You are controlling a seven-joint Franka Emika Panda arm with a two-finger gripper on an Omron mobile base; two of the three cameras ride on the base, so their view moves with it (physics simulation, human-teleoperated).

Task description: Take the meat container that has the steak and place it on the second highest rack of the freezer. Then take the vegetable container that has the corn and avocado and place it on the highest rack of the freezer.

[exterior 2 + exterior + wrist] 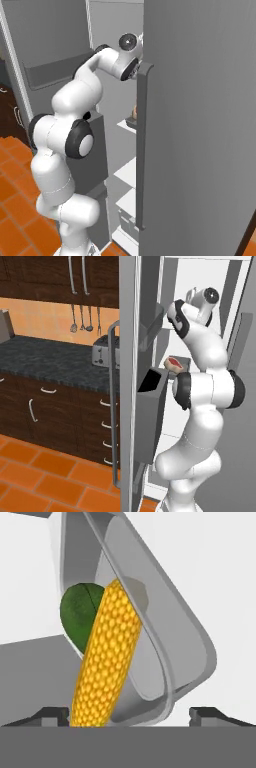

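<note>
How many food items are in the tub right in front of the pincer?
2. The corn lies lengthwise in the tub, running toward the camera. The avocado sits behind it on its left, partly covered. Anything underneath them would be hidden.

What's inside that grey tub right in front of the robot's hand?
The grey tub holds a yellow corn cob and, behind it, a dark-green avocado. The corn covers part of the avocado and the tub's floor.

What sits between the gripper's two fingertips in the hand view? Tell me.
The corn and the near rim of its grey container lie between the open fingertips, with the avocado behind.
</note>
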